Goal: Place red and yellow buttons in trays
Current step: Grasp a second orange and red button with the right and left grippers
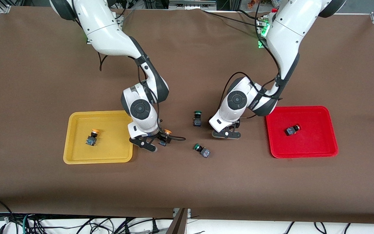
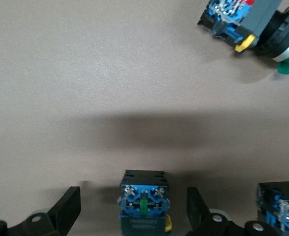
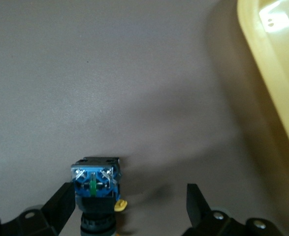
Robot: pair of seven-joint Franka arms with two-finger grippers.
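My right gripper [image 1: 148, 144] is open, low over the table beside the yellow tray [image 1: 76, 152]. A yellow-capped button [image 1: 165, 136] stands at its fingers; in the right wrist view the button [image 3: 95, 189] sits between the open fingers, close against one. My left gripper [image 1: 226, 134] is open, low over the table between the green-capped switches and the red tray [image 1: 304, 151]. A black-and-blue button [image 2: 143, 199] stands between its fingers, with its cap hidden. One yellow button [image 1: 93, 137] lies in the yellow tray. One red button [image 1: 292, 129] lies in the red tray.
One green-capped switch [image 1: 197, 118] stands beside the left gripper toward the right arm's end. A second green-capped switch [image 1: 202, 150] lies on its side nearer the front camera, and shows in the left wrist view [image 2: 252, 24]. The yellow tray's rim [image 3: 272, 73] is close to the right gripper.
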